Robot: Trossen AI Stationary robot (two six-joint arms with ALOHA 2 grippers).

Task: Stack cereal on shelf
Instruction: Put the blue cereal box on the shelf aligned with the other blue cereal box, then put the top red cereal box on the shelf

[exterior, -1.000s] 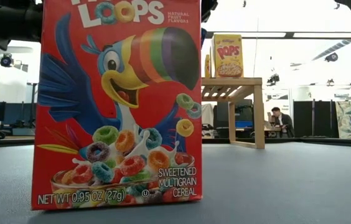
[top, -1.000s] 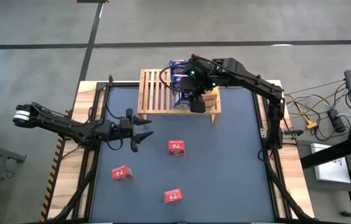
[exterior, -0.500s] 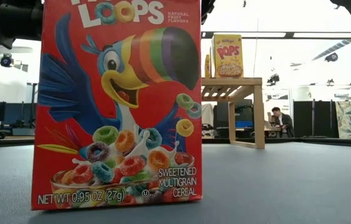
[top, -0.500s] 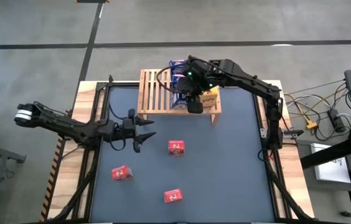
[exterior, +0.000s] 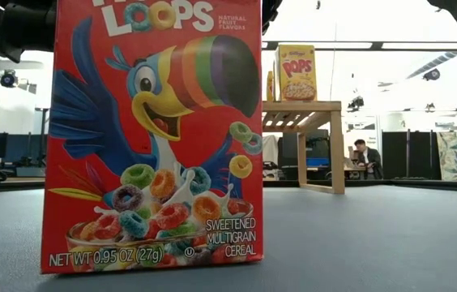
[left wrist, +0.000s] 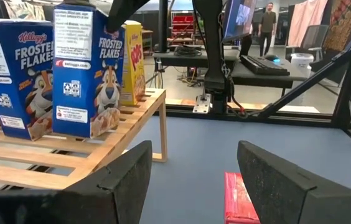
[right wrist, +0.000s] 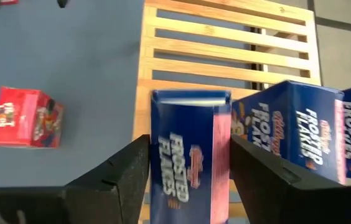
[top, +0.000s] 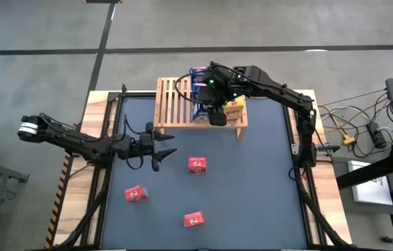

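Since a second ago my left arm has slid a little toward the table's centre, and the right gripper (top: 215, 111) has barely shifted over the shelf (top: 172, 104). In the right wrist view its two fingers (right wrist: 110, 186) stand on either side of a blue cereal box (right wrist: 188, 155) on the slats; the box fills the gap between them, but I cannot tell whether the pads press on it or have let go.

Two more blue boxes (right wrist: 287, 127) stand just beside that one on the shelf, toward its far edge. The left wrist view shows blue boxes (left wrist: 88, 68) upright on the wooden slats with a yellow box (left wrist: 133, 59) behind them. In the low view a yellow box (exterior: 296, 72) stands upright on the shelf's top.

Three red boxes remain on the dark mat: one (top: 197, 165) near the middle, one (top: 136, 194) toward the left front, one (top: 193, 219) at the front. A red box (exterior: 154, 134) stands upright close to the low camera.

My left gripper (top: 160, 150) hovers over the mat, left of the middle red box, jaws spread wide and empty. A person (exterior: 365, 156) sits in the room beyond.
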